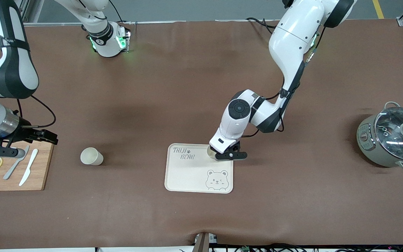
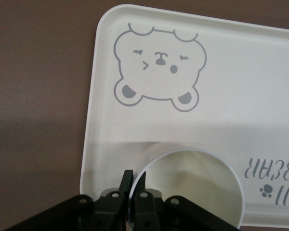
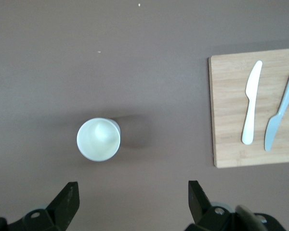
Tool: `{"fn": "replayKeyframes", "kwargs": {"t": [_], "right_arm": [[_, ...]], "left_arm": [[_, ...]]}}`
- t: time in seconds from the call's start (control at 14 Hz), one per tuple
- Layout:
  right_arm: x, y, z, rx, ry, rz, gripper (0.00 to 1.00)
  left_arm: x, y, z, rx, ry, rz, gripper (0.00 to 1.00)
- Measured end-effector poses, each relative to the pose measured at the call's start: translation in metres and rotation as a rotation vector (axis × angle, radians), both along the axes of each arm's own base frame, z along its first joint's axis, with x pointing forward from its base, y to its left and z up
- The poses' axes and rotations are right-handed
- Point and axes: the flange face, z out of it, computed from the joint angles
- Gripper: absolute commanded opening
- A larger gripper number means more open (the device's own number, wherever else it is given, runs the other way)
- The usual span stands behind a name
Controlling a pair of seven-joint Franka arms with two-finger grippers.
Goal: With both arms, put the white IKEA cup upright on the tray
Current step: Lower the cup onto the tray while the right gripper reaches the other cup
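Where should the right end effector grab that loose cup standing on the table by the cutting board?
Probably from straight above, one finger inside the rim and one outside: the cup stands upright, mouth open, alone on the table. The right end effector is open over the table beside it.

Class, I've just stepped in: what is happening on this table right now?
The left end effector pinches the rim of a white cup standing upright on the tray, at the corner toward the left arm's base. A second cup stands on the table between the tray and the cutting board. The right end effector hangs open over the table beside that board.
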Motion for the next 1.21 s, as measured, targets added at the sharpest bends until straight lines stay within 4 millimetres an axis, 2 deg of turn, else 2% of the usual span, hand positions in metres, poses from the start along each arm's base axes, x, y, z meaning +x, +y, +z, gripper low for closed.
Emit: {"fn": "replayKeyframes", "kwargs": {"t": [0.43, 0.5, 0.64, 0.85, 1.0, 1.14, 1.21], "right_arm": [[0.019, -0.003, -0.055, 0.014, -0.022, 0.009, 1.00], [0.020, -0.002, -0.061, 0.017, -0.023, 0.010, 1.00], [0.021, 0.000, -0.068, 0.022, -0.017, 0.013, 1.00], [0.023, 0.001, -0.079, 0.027, -0.015, 0.015, 1.00], [0.023, 0.003, -0.095, 0.033, -0.029, 0.017, 1.00], [0.020, 0.004, -0.111, 0.030, -0.039, 0.026, 1.00], [0.018, 0.005, -0.118, 0.029, -0.037, 0.030, 1.00]], "left_arm": [[-0.001, 0.001, -0.001, 0.002, 0.002, -0.002, 0.00], [-0.001, 0.001, -0.001, 0.003, 0.001, -0.010, 0.06], [0.001, 0.002, -0.001, 0.006, -0.002, -0.025, 0.33], [0.003, 0.006, -0.002, 0.008, -0.003, -0.025, 0.49], [0.004, 0.006, -0.001, 0.004, -0.008, -0.026, 0.55], [0.004, 0.006, -0.001, 0.003, -0.009, -0.026, 0.67], [0.004, 0.006, -0.001, 0.003, -0.010, -0.026, 0.67]]}}
